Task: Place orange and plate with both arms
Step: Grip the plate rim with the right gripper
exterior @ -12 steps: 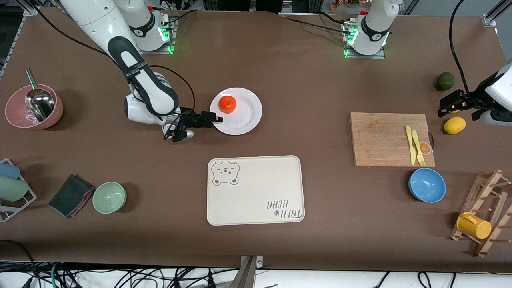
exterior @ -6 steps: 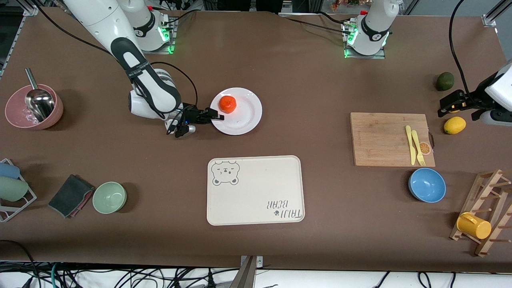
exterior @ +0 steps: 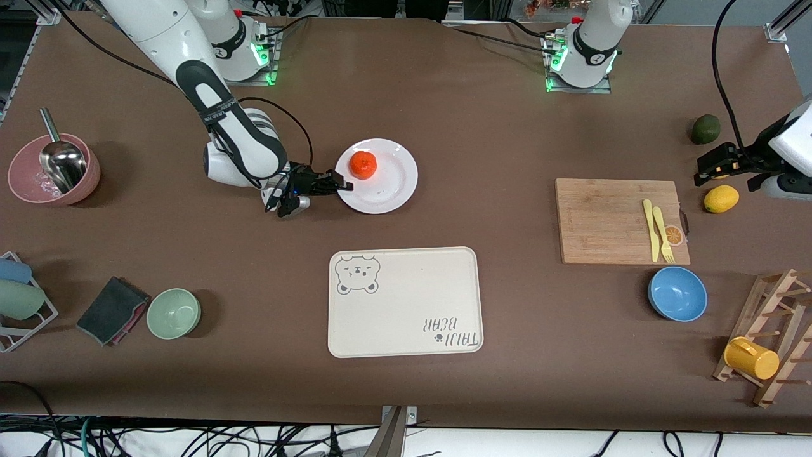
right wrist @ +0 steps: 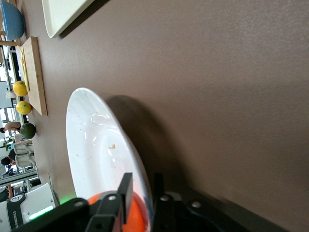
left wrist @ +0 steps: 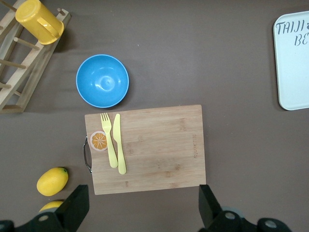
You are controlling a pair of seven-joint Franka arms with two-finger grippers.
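Note:
The orange [exterior: 363, 164] sits on the white plate [exterior: 393, 184] in the middle of the table, on the part of the plate toward the right arm's end. My right gripper [exterior: 346, 186] lies low at the plate's rim on that side. In the right wrist view its fingers [right wrist: 126, 193] stand one above and one below the rim of the plate [right wrist: 96, 140], shut on it, with the orange [right wrist: 133, 220] just past them. My left gripper [exterior: 709, 166] hangs open and empty at the left arm's end of the table, and it also shows in the left wrist view [left wrist: 142, 212].
A cream bear-print tray [exterior: 404, 301] lies nearer the camera than the plate. A wooden cutting board [exterior: 618, 220] with a yellow knife and fork, a blue bowl [exterior: 677, 293], a lemon [exterior: 721, 198] and an avocado [exterior: 705, 129] are toward the left arm's end. A green bowl [exterior: 174, 313] and a pink bowl [exterior: 54, 171] are toward the right arm's end.
My right gripper has slid in onto the plate's rim and closed on it. The plate with the orange has shifted slightly toward the left arm's end. The left arm has not moved.

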